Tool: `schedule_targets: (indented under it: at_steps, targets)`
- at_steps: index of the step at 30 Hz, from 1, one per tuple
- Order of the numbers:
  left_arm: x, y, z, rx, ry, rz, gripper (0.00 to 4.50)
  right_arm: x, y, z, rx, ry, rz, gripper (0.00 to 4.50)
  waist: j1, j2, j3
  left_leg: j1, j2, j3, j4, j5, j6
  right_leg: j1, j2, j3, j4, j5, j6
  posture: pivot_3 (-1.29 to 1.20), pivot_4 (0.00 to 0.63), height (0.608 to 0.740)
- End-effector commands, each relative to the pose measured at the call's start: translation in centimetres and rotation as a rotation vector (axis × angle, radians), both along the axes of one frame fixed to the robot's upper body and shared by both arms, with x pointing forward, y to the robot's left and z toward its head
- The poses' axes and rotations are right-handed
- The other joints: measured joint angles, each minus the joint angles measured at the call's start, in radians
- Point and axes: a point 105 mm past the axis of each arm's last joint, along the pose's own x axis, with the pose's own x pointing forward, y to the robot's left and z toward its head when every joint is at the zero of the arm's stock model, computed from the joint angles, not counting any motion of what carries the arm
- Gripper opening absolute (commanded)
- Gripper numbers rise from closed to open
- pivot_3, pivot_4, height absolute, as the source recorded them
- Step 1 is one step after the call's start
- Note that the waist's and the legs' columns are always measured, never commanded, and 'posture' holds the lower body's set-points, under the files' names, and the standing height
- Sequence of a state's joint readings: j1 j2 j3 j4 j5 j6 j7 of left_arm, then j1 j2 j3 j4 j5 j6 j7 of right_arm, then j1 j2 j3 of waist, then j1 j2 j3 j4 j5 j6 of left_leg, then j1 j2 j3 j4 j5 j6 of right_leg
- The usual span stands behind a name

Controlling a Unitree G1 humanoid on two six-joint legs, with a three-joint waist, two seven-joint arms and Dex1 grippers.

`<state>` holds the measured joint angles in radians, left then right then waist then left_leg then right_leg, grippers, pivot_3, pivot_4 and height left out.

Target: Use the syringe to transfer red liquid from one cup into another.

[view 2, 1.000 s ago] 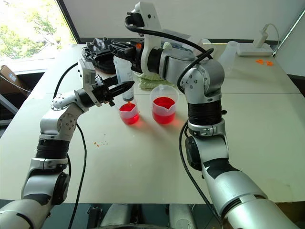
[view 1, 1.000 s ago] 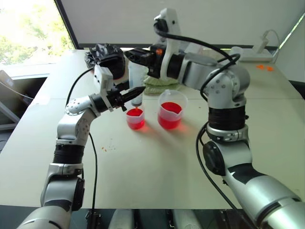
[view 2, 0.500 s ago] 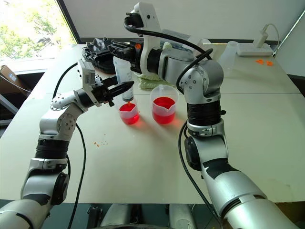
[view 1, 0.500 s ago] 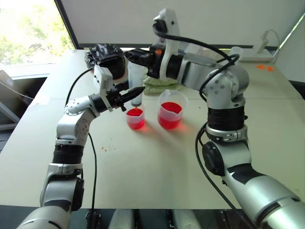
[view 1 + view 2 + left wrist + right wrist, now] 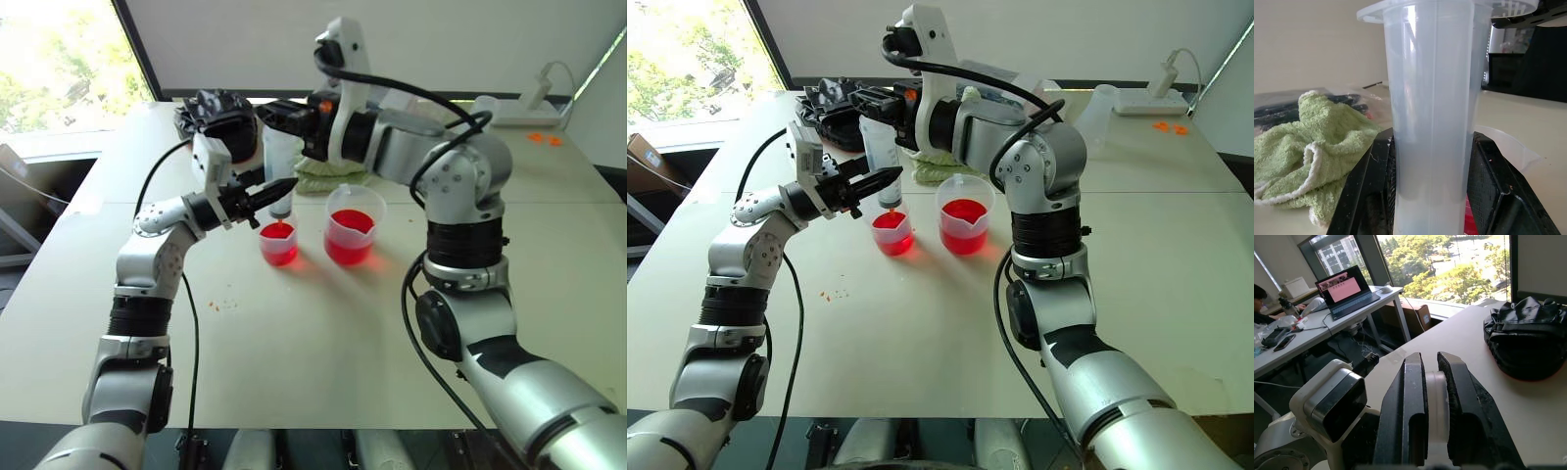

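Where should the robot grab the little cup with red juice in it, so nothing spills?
Best around the smaller cup's clear wall, coming level from its open left side. It stands upright with the syringe tip just above its mouth and the larger cup close on its right.

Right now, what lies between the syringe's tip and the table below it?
The smaller cup, holding red liquid, stands directly under the tip of the syringe; the larger cup stands beside it. The right eye view shows this.
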<state>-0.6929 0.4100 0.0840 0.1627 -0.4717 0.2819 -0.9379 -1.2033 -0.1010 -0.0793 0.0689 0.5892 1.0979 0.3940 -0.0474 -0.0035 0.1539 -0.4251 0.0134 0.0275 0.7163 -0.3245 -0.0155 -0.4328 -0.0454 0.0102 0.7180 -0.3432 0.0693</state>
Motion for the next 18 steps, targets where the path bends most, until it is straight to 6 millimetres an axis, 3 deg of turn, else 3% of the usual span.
schedule_targets:
  at_steps: [1, 4, 18]
  targets:
    - [-0.1, 1.0, 2.5, -0.032, -0.089, 0.053, 1.37, -3.0, 3.3, -1.1, -0.055, 0.030, 0.197, 0.03, 0.000, 0.000, 0.000, 0.000, 0.000, 0.000, 0.000, 0.000, 0.000, 0.000, 0.000, 0.000, 0.000, 0.000, 0.000, 0.00, 0.150, 0.711]
    - [0.2, 1.4, 3.6, -0.101, -0.077, 0.070, 1.37, -2.9, 3.2, -0.9, -0.056, 0.016, 0.193, 0.03, 0.000, 0.000, 0.000, 0.000, 0.000, 0.000, 0.000, 0.000, 0.000, 0.000, 0.000, 0.000, 0.000, 0.000, 0.000, 0.00, 0.150, 0.711]
    - [0.1, 1.4, 3.5, -0.060, -0.103, 0.073, 1.37, -2.7, 2.8, 0.2, -0.025, 0.001, 0.186, 0.03, 0.000, 0.000, 0.000, 0.000, 0.000, 0.000, 0.000, 0.000, 0.000, 0.000, 0.000, 0.000, 0.000, 0.000, 0.000, 0.00, 0.150, 0.711]
